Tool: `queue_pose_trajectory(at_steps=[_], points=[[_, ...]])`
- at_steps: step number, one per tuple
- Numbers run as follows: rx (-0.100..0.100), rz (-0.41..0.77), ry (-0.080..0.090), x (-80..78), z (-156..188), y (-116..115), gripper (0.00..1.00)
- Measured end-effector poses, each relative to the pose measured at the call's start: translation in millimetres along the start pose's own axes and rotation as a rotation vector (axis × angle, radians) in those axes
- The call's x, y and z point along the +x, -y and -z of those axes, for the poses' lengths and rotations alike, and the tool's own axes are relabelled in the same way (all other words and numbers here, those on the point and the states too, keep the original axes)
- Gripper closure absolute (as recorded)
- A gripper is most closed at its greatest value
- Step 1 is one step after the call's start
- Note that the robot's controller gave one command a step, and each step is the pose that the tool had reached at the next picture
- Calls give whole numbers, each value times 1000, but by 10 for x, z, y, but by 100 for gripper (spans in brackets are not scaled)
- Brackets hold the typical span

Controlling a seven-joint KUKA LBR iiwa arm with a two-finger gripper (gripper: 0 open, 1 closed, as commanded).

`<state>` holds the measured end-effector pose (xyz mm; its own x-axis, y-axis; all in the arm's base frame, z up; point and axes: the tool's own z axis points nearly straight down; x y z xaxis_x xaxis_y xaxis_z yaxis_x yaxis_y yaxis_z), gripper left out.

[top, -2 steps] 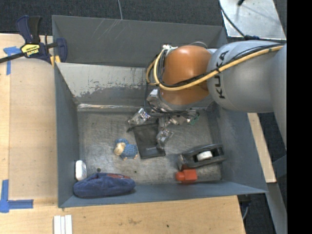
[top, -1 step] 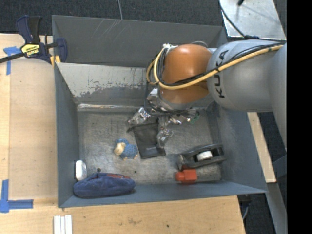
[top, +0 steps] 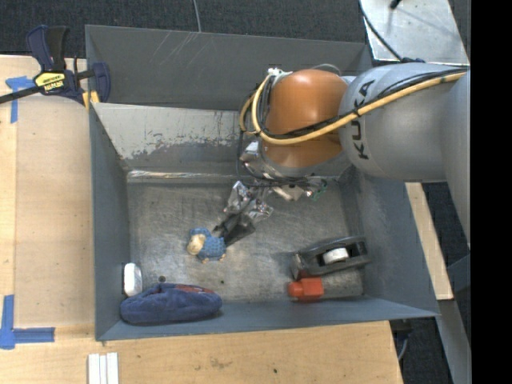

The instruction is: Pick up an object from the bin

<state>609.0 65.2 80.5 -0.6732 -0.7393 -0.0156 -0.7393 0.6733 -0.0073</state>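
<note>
The pincer [top: 234, 229] is low over the middle of the bin [top: 112, 214], at the far right edge of a small blue toy [top: 210, 246] with a pale head. You cannot tell how wide the pincer stands. Judge this the approach step. Next, centre on the toy, close, then lift.

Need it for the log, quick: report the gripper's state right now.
Gripper: open or closed cannot be told. It is down at the small blue and tan thing on the middle of the bin floor; a grip on it cannot be confirmed.
</note>
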Motion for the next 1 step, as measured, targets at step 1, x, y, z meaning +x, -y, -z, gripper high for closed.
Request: queue_pose_trajectory(at_steps=[1], points=[[1, -4, -5, -39, 1237, 28, 100]])
